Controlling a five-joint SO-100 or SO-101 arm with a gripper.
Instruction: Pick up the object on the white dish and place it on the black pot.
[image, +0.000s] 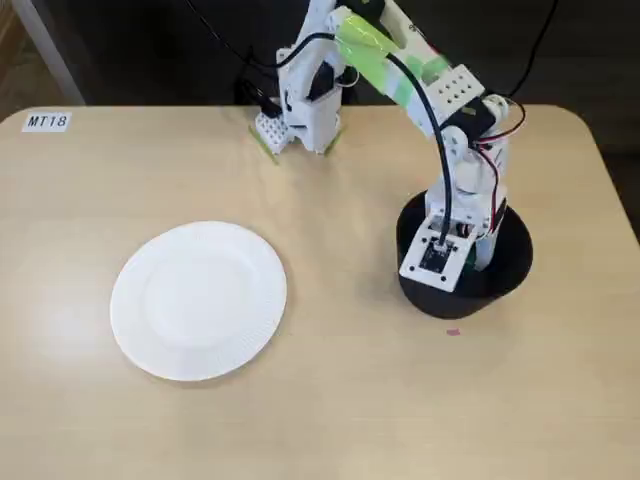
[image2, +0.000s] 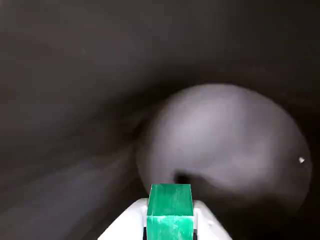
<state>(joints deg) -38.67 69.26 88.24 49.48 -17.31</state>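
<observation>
The white dish (image: 198, 300) lies empty on the left half of the table in the fixed view. The black pot (image: 512, 268) stands at the right, and the arm (image: 450, 170) bends down into it, so its wrist hides the fingertips there. In the wrist view my gripper (image2: 170, 222) is shut on the tiny green cube (image2: 170, 210), held between two white fingers (image2: 207, 225). The cube hangs inside the pot, above its grey-lit floor (image2: 225, 135), with the dark inner wall (image2: 90, 75) around it.
The arm's white base (image: 310, 100) stands at the table's far edge. A label reading MT18 (image: 46, 121) is at the far left corner. A small pink speck (image: 453, 331) lies just in front of the pot. The floor shows beyond the table's right edge.
</observation>
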